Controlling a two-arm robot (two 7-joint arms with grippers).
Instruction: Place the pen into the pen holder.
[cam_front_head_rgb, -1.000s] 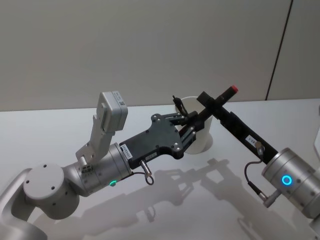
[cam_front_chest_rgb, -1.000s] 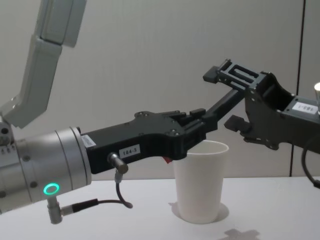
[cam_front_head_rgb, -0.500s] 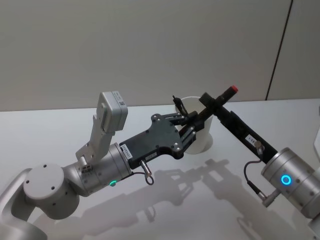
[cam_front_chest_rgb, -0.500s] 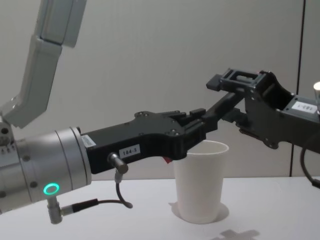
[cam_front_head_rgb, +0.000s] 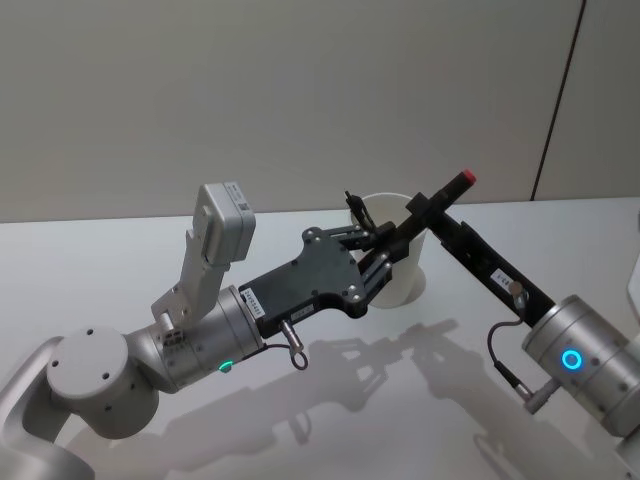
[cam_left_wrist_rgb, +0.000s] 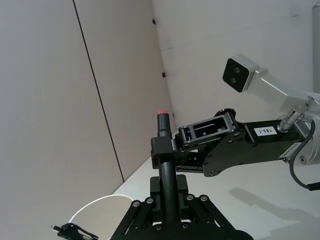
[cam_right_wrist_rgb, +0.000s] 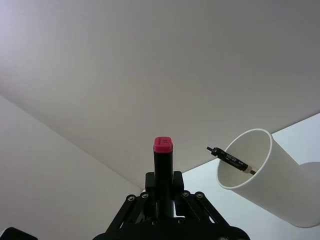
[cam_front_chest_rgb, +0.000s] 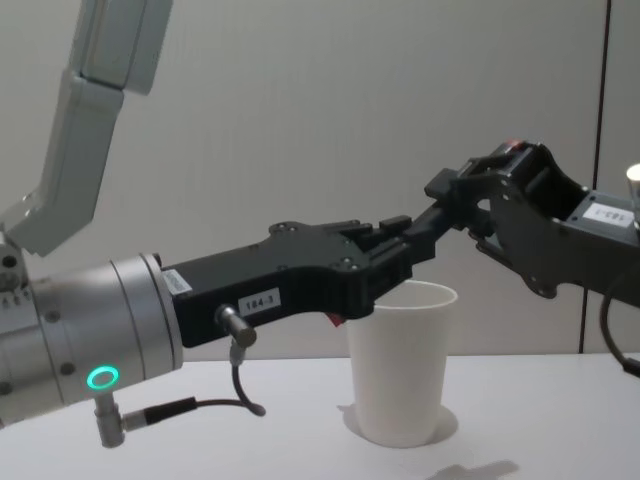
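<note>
Pen (cam_front_head_rgb: 457, 187) clamped two ways: left fingers (cam_front_head_rgb: 372, 268) shut low on the barrel, right fingers (cam_left_wrist_rgb: 205, 131) shut nearer the red cap, pen holder (cam_front_head_rgb: 408, 280) on bench (cam_front_head_rgb: 100, 260) just below both, probably mid-handover for a cleaner downward drop.

cup (cam_front_chest_rgb: 402, 362) matt white paper; counter (cam_front_head_rgb: 120, 250) smooth, faintly glossy; hands matt black plastic; arm (cam_front_chest_rgb: 60, 340) brushed metal.

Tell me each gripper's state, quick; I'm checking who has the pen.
Left gripper: shut on the pen.
Right gripper: shut on the same pen.
</note>
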